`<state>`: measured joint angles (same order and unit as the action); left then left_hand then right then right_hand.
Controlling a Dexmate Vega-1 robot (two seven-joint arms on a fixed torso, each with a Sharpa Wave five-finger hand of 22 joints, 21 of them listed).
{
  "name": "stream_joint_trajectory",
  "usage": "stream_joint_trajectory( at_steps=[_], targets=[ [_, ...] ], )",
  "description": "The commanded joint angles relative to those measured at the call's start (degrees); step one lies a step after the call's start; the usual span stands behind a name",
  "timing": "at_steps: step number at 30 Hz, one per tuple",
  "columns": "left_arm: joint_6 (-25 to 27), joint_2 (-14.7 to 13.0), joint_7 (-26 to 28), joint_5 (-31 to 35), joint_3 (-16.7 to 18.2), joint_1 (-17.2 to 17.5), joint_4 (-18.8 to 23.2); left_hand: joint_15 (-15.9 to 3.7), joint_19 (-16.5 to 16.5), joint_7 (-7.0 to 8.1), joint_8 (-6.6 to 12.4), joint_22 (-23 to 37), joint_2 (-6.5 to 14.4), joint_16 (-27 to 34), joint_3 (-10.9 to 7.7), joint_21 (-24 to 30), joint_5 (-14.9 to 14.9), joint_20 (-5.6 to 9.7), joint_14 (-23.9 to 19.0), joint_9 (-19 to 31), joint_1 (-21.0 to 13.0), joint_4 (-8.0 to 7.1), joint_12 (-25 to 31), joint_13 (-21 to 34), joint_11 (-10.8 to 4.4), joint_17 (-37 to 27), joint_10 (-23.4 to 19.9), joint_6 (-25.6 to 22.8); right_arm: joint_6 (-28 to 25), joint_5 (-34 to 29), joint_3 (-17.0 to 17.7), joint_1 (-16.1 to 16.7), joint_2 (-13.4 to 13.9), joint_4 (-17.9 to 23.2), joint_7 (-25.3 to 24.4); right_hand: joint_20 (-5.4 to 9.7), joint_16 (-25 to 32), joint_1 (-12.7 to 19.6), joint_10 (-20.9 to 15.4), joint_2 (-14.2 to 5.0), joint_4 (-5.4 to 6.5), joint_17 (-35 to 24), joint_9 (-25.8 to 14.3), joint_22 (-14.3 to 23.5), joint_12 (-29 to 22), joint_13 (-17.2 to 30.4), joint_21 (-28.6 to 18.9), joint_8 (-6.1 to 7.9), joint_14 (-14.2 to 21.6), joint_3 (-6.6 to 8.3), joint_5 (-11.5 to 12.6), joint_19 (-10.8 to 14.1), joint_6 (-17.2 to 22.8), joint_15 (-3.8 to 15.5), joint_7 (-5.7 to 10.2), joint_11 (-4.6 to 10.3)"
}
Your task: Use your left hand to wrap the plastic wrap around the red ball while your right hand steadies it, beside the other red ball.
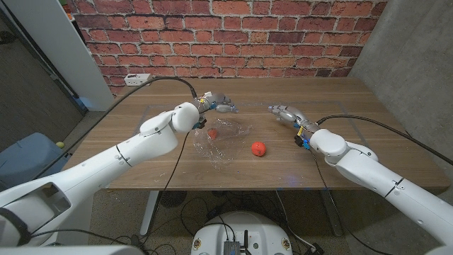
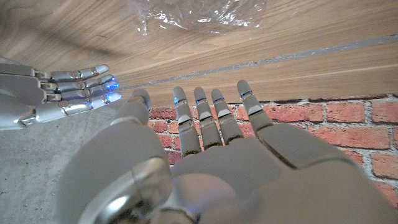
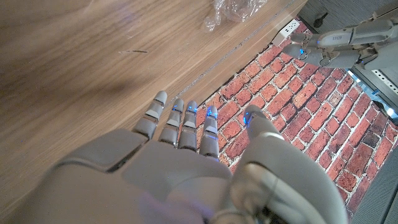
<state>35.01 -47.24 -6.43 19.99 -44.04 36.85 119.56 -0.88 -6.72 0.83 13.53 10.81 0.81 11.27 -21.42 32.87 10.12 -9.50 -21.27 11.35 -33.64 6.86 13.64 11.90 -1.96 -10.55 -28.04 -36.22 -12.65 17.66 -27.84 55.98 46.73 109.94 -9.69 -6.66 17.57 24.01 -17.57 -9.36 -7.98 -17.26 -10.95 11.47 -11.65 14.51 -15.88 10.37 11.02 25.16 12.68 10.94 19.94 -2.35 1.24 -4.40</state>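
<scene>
Head view: crumpled plastic wrap [image 1: 223, 142] lies mid-table, one red ball [image 1: 211, 134] inside it, partly veiled; the other red ball [image 1: 258, 148] sits bare just beside. Left hand [image 1: 219, 104] and right hand [image 1: 284, 112] hover apart, holding nothing. Left wrist view: fingers [image 2: 211, 118] spread, the wrap cut off at the frame edge. Right wrist view: fingers [image 3: 180, 121] extended, empty.

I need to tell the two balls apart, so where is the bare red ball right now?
In the head view the bare red ball sits near the table's middle, just right of the plastic wrap, with the other red ball inside the wrap.
</scene>
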Motion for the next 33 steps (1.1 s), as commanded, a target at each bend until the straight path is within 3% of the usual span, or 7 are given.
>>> stream_joint_trajectory(
  at_steps=[1, 15, 23, 25, 33],
  targets=[
    [6.6, -6.2, -4.4, 3.3, 1.4, 3.6, 8.3, 0.88, 1.5, 0.59, -0.56, 0.1, -2.0, -0.4, 1.47, -0.8, 0.0, -0.53, 1.7, 0.2, 1.5, 0.14, -0.8, 0.3, 0.16, -0.1, 2.1, 0.0, -3.3, -1.4, -1.0, 0.4, 0.3, 4.0, -0.8, 0.11, -0.1, 0.4, 0.3, 0.28, 0.00, -0.2, -0.2, 0.0, -0.1, 0.3, 0.1, 0.16, -0.1, -0.06, 0.3, -0.5, -0.3, -0.17, 0.05, -0.09],
    [7.7, -12.8, -8.7, 6.2, 3.4, 7.3, 15.5, 1.75, 2.7, 3.00, -2.10, 0.0, -6.4, -0.9, 3.08, -2.5, 1.9, -0.72, 6.0, 0.3, -1.6, 2.41, -2.2, 0.4, -0.26, 0.0, 7.3, 3.2, -4.5, -3.0, -2.5, 0.5, -1.0, 5.7, -2.0, 0.08, 0.0, 0.0, 0.3, 0.07, 0.50, -0.3, -0.2, 0.0, -0.3, 0.3, 0.1, 0.36, 0.1, -0.31, 0.3, -0.4, -0.5, -0.33, -0.11, -0.33],
    [9.1, -14.7, -12.0, 10.1, 3.1, 8.3, 18.5, 2.50, 3.0, 4.43, -2.35, 0.0, -7.3, -0.9, 3.37, -3.2, 2.7, -0.88, 7.7, 0.4, -3.7, 2.69, -2.4, 0.5, -0.02, 0.0, 9.4, 4.5, -5.2, -3.7, -2.8, 1.2, -1.3, 7.2, -2.8, 0.13, 0.1, -0.3, 0.3, -0.05, 0.78, -0.4, -0.1, 0.0, -0.4, 0.3, 0.0, 0.47, 0.2, -0.44, 0.2, -0.3, -0.5, -0.26, -0.12, -0.32],
    [9.6, -15.2, -13.6, 12.2, 2.4, 8.3, 19.4, 2.74, 3.0, 5.52, -2.27, 0.0, -7.5, -0.9, 3.37, -3.4, 3.1, -1.11, 8.3, 0.4, -4.9, 2.84, -2.4, 0.5, 0.18, 0.0, 10.0, 4.5, -5.2, -3.9, -2.9, 1.6, -1.3, 7.6, -3.1, 0.13, 0.1, -0.3, 0.3, -0.07, 0.81, -0.4, -0.1, 0.0, -0.4, 0.3, 0.0, 0.48, 0.2, -0.45, 0.2, -0.3, -0.5, -0.23, -0.12, -0.23],
    [9.3, -15.5, -19.8, 17.4, 1.5, 8.1, 20.9, 3.01, 3.6, 6.92, -2.47, 0.0, -8.1, -0.9, 3.67, -4.2, 4.2, -1.37, 10.1, 0.5, -7.8, 2.86, -2.5, 0.5, -0.04, 0.0, 12.3, 5.8, -4.8, -4.4, -3.0, 2.6, -1.5, 8.3, -4.0, 0.13, 0.2, -0.5, 0.2, -0.19, 1.02, -0.4, -0.1, 0.0, -0.6, 0.3, 0.0, 0.60, 0.5, -0.54, 0.2, -0.2, -0.4, -0.33, -0.12, -0.22]
  ],
)
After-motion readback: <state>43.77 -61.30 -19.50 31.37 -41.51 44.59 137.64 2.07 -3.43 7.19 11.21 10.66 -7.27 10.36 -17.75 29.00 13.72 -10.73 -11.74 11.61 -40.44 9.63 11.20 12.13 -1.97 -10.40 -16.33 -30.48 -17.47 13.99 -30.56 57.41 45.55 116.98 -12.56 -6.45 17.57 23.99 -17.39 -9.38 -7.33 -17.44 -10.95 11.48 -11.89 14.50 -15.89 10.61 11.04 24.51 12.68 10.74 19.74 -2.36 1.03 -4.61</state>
